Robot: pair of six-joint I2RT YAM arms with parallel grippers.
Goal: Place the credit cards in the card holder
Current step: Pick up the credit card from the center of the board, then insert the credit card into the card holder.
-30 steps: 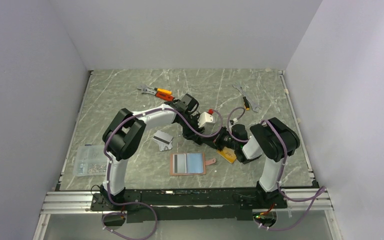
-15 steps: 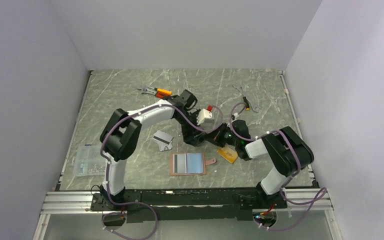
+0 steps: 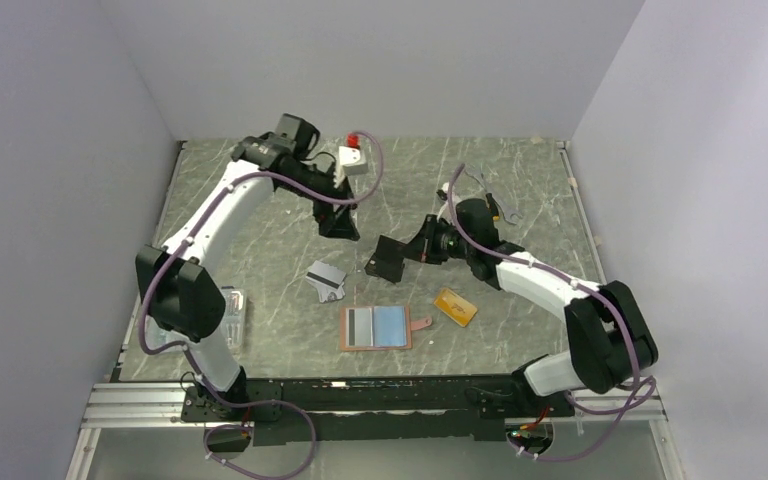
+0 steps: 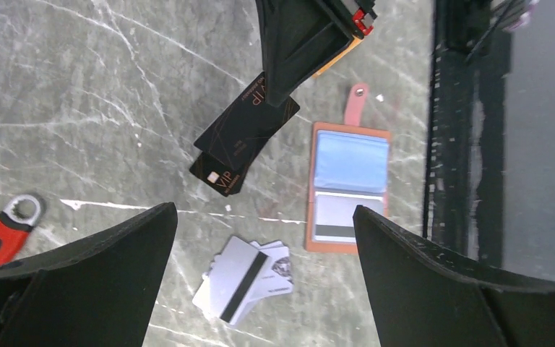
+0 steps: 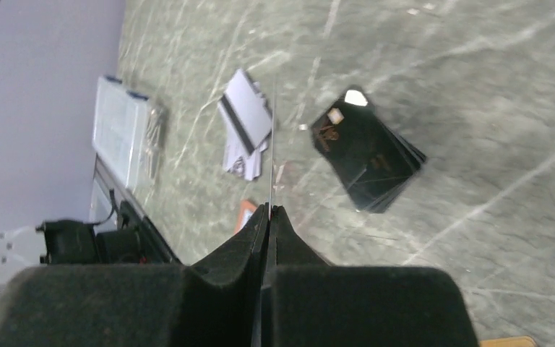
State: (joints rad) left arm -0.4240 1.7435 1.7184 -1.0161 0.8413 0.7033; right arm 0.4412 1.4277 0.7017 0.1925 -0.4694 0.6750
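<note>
At my far left, a clear plastic box [image 5: 119, 126] sat near the edge of the marble-patterned table [image 3: 410, 172]. My left gripper [image 4: 261, 217] hung above the middle of the table, slanting well off straight down, its jaws spread as wide as they go and holding nothing. Beneath it lay a small fan of silver-grey cards [image 4: 242, 285], the top one crossed by a dark stripe. A red-handled tool [image 4: 3, 231] lay well apart from them on the far side.

Just right of the silver-grey cards and closer to my bases, the card holder [image 3: 375, 327] lay flat and open. One half showed blue and the other grey with a dark band, and its snap tab [image 4: 356, 101] stuck out to the right. Beyond the holder, a small stack of black cards [image 4: 249, 130] with gold lettering rested on the table.

My right gripper [image 5: 269, 210] reached in low from the right, with its tip over the near edge of those black cards. It was not touching them. Its jaws were pressed together on a thin black card [image 5: 272, 144].

Furthest right, an orange-gold card [image 3: 455, 307] lay flat near the snap tab, not touching it.
</note>
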